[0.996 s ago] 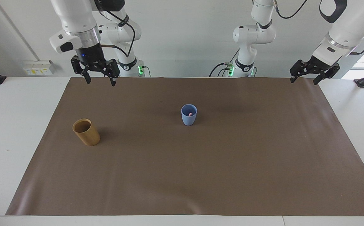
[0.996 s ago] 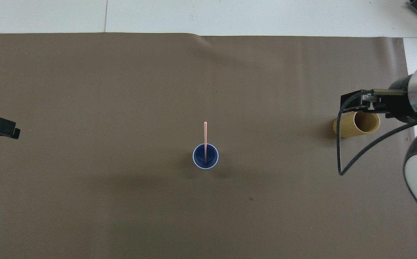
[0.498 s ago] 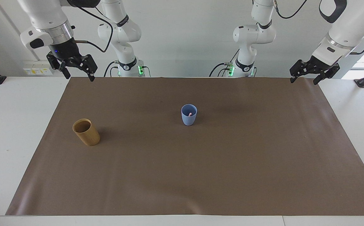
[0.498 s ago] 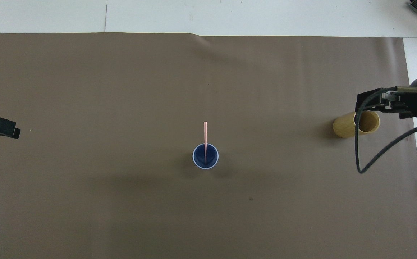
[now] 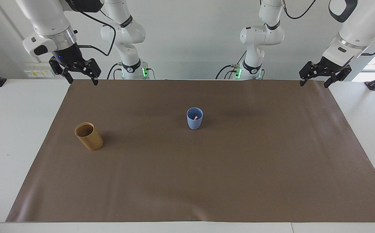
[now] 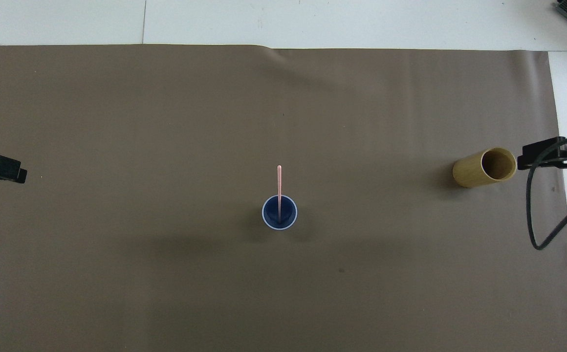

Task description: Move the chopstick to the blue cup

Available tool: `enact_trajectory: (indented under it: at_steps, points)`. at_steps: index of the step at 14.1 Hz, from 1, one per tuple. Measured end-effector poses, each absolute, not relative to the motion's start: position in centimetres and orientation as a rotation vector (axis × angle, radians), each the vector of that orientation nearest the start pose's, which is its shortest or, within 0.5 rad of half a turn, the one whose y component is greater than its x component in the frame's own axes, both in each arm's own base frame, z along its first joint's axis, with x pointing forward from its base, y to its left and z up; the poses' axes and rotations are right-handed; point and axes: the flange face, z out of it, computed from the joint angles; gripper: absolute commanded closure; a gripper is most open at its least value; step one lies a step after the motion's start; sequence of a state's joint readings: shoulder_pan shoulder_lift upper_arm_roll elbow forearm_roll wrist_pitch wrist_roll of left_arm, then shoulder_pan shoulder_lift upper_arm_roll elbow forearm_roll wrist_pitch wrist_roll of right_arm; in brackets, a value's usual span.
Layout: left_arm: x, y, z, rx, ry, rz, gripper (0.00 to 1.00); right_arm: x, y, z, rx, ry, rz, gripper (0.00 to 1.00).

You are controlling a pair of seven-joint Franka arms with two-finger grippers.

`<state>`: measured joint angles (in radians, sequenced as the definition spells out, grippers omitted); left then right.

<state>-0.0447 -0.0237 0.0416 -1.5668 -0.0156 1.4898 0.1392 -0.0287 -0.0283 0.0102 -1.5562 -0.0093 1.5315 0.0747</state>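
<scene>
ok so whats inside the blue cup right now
A thin pink chopstick stands in the blue cup, its upper end sticking out above the rim. The cup wall hides its lower end in the facing view, and whether it is one stick or two cannot be told.

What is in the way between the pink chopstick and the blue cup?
Nothing. The chopstick already stands inside the blue cup, its pink tip showing at the rim. The wooden cup sits apart, toward the right arm's end. Both end effectors hang open at the mat's two ends.
</scene>
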Motion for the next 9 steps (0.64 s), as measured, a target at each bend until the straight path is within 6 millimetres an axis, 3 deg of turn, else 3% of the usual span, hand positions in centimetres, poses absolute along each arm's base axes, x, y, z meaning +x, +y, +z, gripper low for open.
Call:
enact_trajectory:
  at_steps: [4, 9]
  points:
    - [53.9, -0.3, 63.3, -3.153, 0.225, 0.080, 0.00, 54.0, -0.6, 64.3, -3.149, 0.135, -0.005, 0.00]
    - [53.9, -0.3, 63.3, -3.153, 0.224, 0.077, 0.00, 54.1, -1.9, 64.6, -3.146, 0.174, -0.022, 0.00]
